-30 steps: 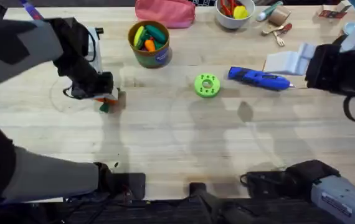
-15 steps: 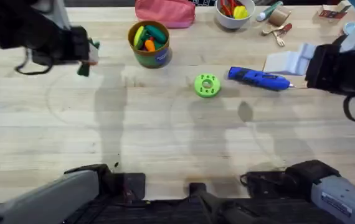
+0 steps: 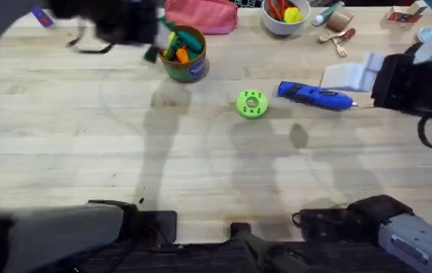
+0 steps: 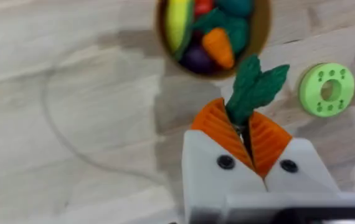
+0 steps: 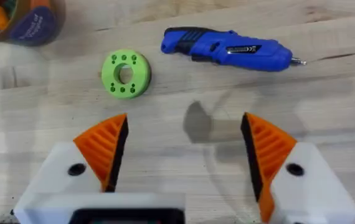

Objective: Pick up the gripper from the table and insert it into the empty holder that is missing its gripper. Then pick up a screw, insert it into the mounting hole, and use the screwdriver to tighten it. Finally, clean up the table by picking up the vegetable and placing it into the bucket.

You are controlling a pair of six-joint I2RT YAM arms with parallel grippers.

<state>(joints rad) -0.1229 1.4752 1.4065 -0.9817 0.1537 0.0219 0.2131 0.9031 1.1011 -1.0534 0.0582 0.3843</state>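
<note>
My left gripper is shut on the vegetable, a toy carrot. Its green leafy top sticks out past the orange pads, and the orange body is hidden between them. In the overhead view this gripper hangs at the left rim of the olive-green bucket, which holds several toy vegetables. The blue screwdriver lies on the table right of centre. My right gripper is open above the table, just short of the screwdriver. The loose gripper, the holder, the mounting hole and the screw are out of view.
A green ring-shaped disc lies at the table's centre, left of the screwdriver. A pink pouch and a white bowl of toy food stand at the back edge, with small utensils to their right. The right arm fills the right edge.
My left gripper lifted the carrot from the left side of the table and carried it back and to the right, up to the bucket. The right arm stayed still.
</note>
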